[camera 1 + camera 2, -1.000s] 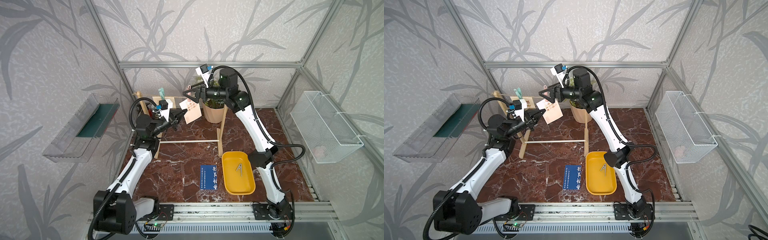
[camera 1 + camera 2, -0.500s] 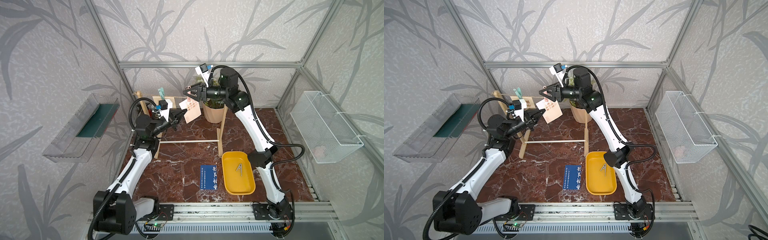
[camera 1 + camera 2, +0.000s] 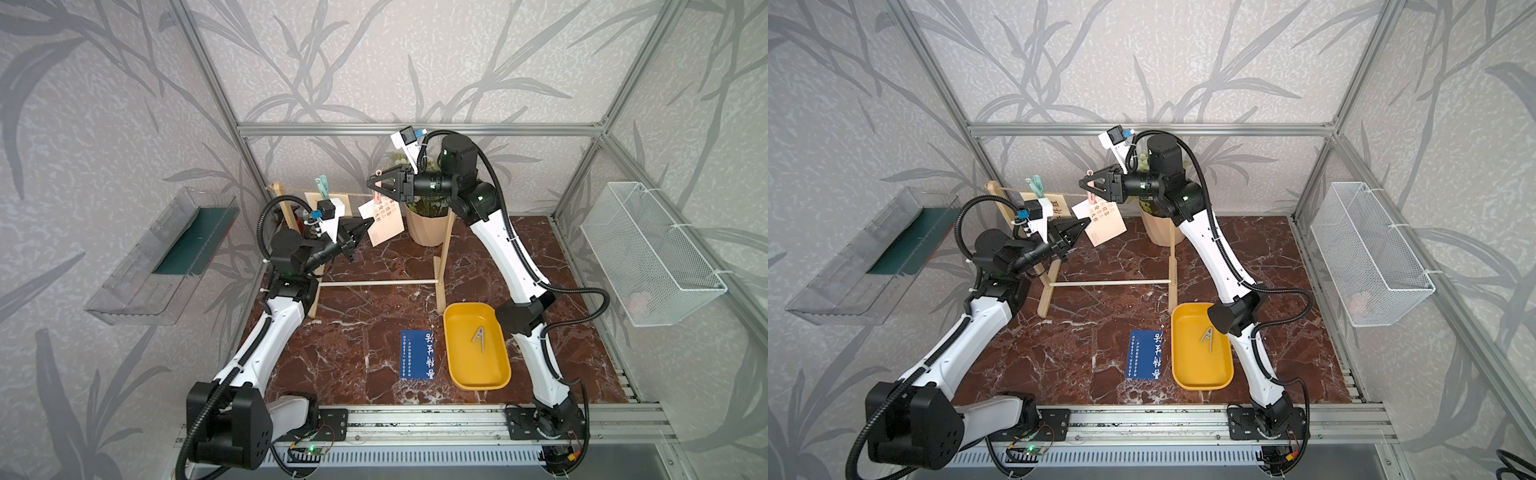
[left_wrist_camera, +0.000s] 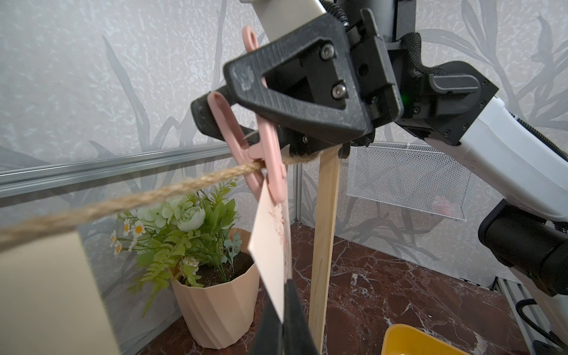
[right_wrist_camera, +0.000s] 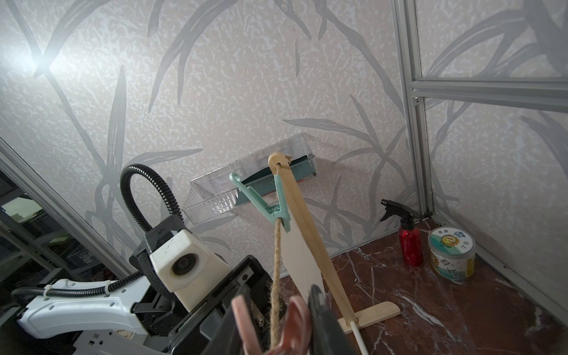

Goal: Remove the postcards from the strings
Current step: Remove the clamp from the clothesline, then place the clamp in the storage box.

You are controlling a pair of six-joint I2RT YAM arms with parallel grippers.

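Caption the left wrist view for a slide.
Right gripper clasps pink clothespin on twine; left gripper holds the postcard.

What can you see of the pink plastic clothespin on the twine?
The pink plastic clothespin is smooth, with two long handles, one ending in a small loop. It sits tilted astride the tan twine, and its tips pinch the top edge of the cream paper postcard. The right claw grips its handles from both sides.

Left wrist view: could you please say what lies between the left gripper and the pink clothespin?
In that view, the cream postcard spans it: lower corner in the left gripper, top under the pink clothespin.
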